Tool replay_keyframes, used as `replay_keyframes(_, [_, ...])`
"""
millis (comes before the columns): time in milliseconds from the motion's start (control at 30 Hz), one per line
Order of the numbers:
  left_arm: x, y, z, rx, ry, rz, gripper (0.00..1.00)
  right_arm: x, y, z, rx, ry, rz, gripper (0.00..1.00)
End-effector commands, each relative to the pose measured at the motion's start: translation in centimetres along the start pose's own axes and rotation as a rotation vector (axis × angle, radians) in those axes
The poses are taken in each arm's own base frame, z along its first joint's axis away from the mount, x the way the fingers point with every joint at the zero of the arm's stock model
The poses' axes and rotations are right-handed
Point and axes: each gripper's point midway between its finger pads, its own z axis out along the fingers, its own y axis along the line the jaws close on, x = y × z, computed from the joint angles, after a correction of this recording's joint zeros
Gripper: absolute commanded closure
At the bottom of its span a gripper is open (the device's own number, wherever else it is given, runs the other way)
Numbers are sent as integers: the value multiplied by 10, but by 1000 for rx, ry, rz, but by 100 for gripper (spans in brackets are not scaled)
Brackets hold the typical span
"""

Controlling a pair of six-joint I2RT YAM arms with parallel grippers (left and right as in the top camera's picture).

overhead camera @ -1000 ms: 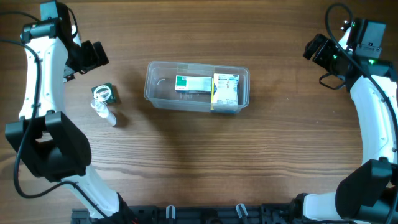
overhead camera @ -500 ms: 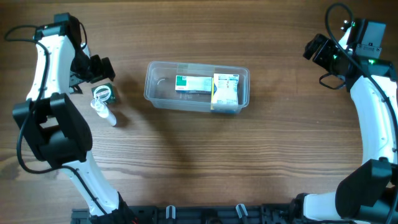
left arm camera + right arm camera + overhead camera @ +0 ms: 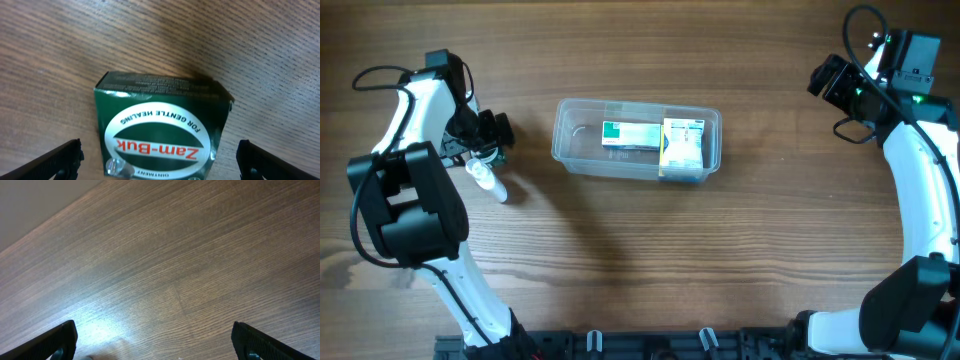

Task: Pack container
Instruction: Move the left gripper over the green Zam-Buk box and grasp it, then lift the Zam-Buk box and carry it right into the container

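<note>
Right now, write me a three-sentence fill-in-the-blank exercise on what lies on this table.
The clear plastic rectangular container holds ___ small cardboard boxes. The white oval label on the small dark green box outside it reads ___. The left end effector hangs over that green box with its jaws ___.
Missing words: two; Zam-Buk; open.

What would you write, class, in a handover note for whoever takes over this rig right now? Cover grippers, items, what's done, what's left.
Left gripper: open, poised over the green Zam-Buk box, not gripping it.
Right gripper: open, over bare table, far right.
Container: mid-table, holding a green-and-white box and a yellow-and-white box.
Done: two boxes packed.
Left: probably the Zam-Buk box and the small white bottle beside it, both left of the container.
</note>
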Motion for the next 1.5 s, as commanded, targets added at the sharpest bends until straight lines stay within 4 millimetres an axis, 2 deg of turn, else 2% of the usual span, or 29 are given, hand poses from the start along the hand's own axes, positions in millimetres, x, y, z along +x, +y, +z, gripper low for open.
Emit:
replay_keyframes(0, [-1,-2,7,12,4,51,0,1,2,3,-13,9,8,0])
replay_keyframes(233, [-7,-3,7,16,-22,57,2,1,2,3,-13,10,7,0])
replay_keyframes(333, [-8,-3,7,16,-25,57,11,1,2,3,-13,10,7,0])
replay_keyframes(533, [-9,-4,7,18,-32,57,21,1,2,3,-13,9,7,0])
replay_keyframes(1167, [-12,-5,15,28,-45,46,18,1,2,3,-13,10,7,0])
replay_keyframes(1467, [-11,-7,18,36,-41,27,27,1,2,3,-13,10,7,0])
